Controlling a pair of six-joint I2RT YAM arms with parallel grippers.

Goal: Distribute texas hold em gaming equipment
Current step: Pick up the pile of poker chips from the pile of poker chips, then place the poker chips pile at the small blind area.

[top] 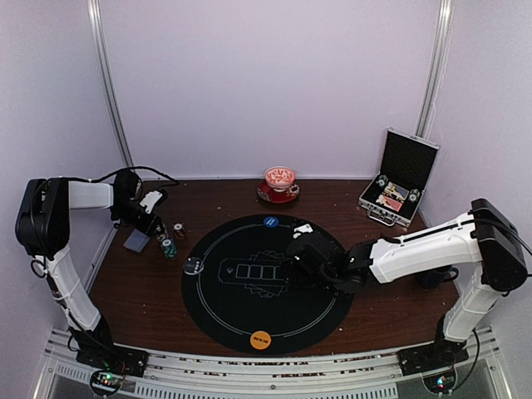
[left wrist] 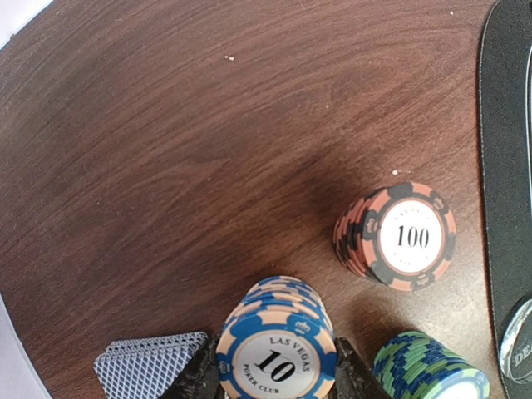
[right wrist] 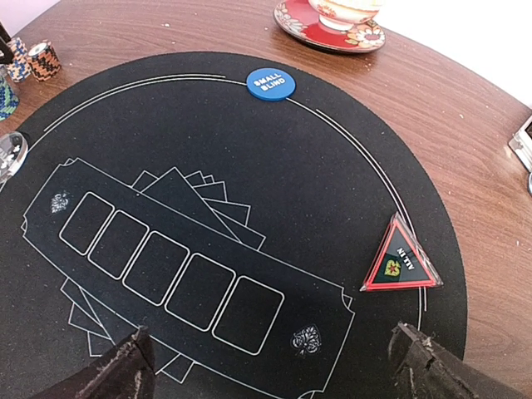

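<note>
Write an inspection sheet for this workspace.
Surface: brown wooden table, round black mat.
Job's things: blue poker-chip stack, orange-black chip stack, green chip stack, grey-blue-backed cards; blue disc, orange disc, clear disc at mat's rim.
Clutter: red cup on saucer; open silver-edged black case.
Tools: left tool shut on blue poker-chip stack; right tool open over mat.
Cables: black cable behind left arm.
Surroundings: pale walls, metal rails.

Bright even light, soft shadows, sharp focus
</note>
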